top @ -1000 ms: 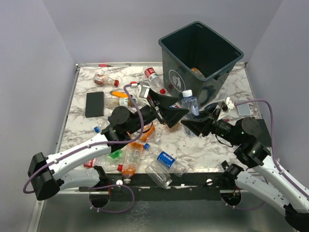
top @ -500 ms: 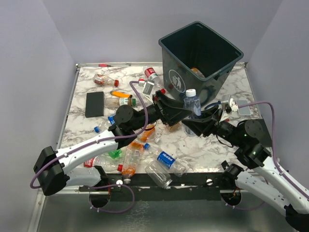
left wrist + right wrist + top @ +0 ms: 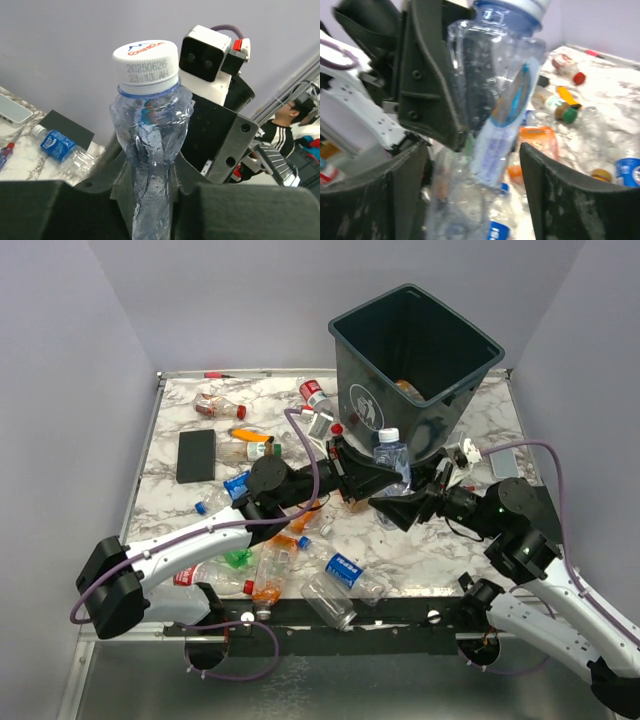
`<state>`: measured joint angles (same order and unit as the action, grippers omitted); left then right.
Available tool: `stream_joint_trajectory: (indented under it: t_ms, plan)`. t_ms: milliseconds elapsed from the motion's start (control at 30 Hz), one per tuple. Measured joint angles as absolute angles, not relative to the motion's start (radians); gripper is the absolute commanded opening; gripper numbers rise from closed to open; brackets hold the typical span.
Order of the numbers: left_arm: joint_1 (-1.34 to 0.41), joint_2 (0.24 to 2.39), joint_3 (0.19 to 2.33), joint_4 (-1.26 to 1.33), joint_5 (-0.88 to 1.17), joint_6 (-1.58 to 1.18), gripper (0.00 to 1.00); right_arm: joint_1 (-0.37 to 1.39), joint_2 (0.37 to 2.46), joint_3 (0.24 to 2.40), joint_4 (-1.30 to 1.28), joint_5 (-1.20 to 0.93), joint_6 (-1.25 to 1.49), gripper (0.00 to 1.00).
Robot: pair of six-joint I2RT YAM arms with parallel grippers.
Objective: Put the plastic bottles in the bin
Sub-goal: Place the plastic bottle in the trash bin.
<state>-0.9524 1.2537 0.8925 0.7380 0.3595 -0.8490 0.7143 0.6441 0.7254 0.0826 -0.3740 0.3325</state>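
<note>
While the left gripper clamps one clear, white-capped bottle just beside the single bin, the right gripper spreads its two fingers around it; roughly a dozen other bottles litter the table.

— Anything you can read from here?
— The white cap on the crushed clear bottle: "20250626" on its side, and under it what looks like "23:13 AH". The red and blue brand mark on top is too slanted to read.
— And the bin?
— A white round logo, no letters I can make out. The print on the blue-labelled bottle is too small.
</note>
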Motion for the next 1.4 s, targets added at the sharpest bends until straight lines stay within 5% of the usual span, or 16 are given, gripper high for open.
stream_joint_trajectory:
  t_ms: [100,367,867,1267,1400]
  plan:
    - [-0.957,1.225,0.889,0.717,0.358,-0.815,0.10,0.714,0.652,0.778,-0.018,-0.374,0.334,0.95]
    - [-0.960,1.069,0.887,0.558,0.266,-0.562,0.05,0.714,0.622,1.011,-0.250,-0.322,0.332,0.96]
    - [-0.961,1.030,0.873,0.354,0.231,-0.289,0.05,0.714,0.985,1.334,-0.300,-0.252,0.395,0.80]
    - [-0.963,1.018,0.868,0.311,0.229,-0.268,0.05,0.719,1.033,1.334,-0.351,-0.293,0.427,0.35]
    - [-0.964,1.018,0.868,0.300,0.227,-0.268,0.05,0.719,1.034,1.335,-0.359,-0.302,0.424,0.61]
